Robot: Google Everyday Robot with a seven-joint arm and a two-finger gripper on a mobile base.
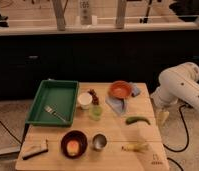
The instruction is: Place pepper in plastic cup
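Observation:
The dark green pepper (137, 120) lies on the wooden table (48, 162), right of centre. A small green plastic cup (96, 113) stands upright near the table's middle, to the left of the pepper. A white cup (84, 100) stands just behind and left of the green one. My gripper (163, 117) hangs from the white arm (180, 85) at the table's right edge. It points down, to the right of the pepper and apart from it, with nothing visibly held.
A green tray (68, 89) with a fork (55, 114) sits at the left. An orange bowl (120, 89) rests on a blue cloth (116, 105) at the back. In front are a dark bowl (73, 144), a metal cup (99, 141), a pale yellow banana-like piece (135, 147) and a dark bar (35, 150).

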